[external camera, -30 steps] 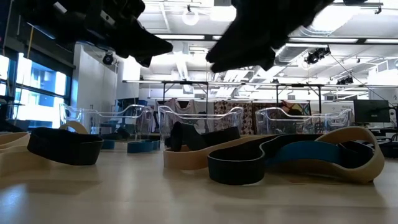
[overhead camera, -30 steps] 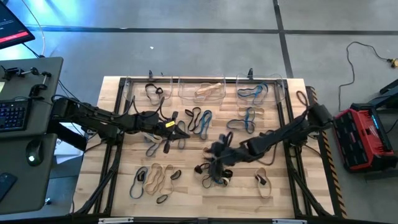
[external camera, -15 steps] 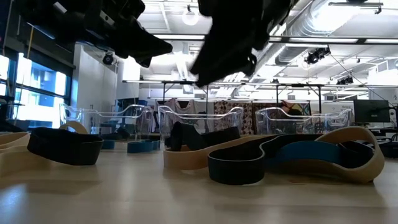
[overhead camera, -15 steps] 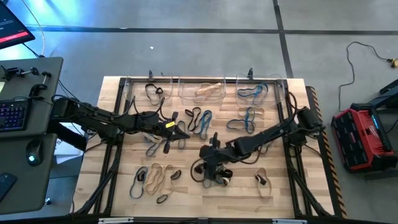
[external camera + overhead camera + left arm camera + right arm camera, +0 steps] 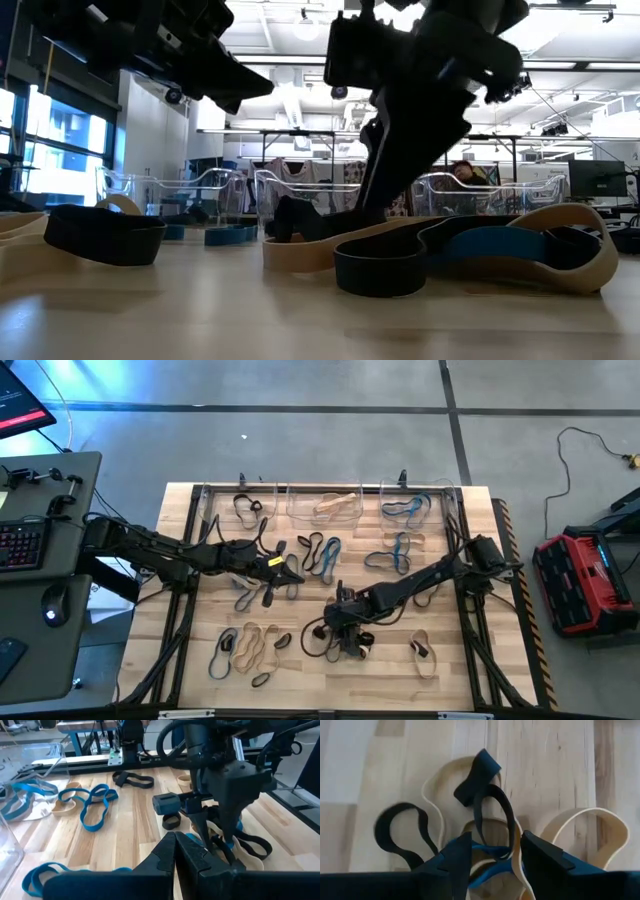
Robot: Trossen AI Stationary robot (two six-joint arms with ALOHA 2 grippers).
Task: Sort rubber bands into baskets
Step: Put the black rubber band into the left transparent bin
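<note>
the right gripper hangs low over a tangled heap of rubber bands (black, tan and blue) near the table's front middle, fingers apart and straddling the heap, nothing pinched. the left gripper hovers shut and empty left of centre. three baskets line the far edge, each already holding bands.

Black, tan and blue rubber bands scattered over pale striped wood surface. Clear baskets. Dark claws: left, right. Grey floor; red case.
</note>
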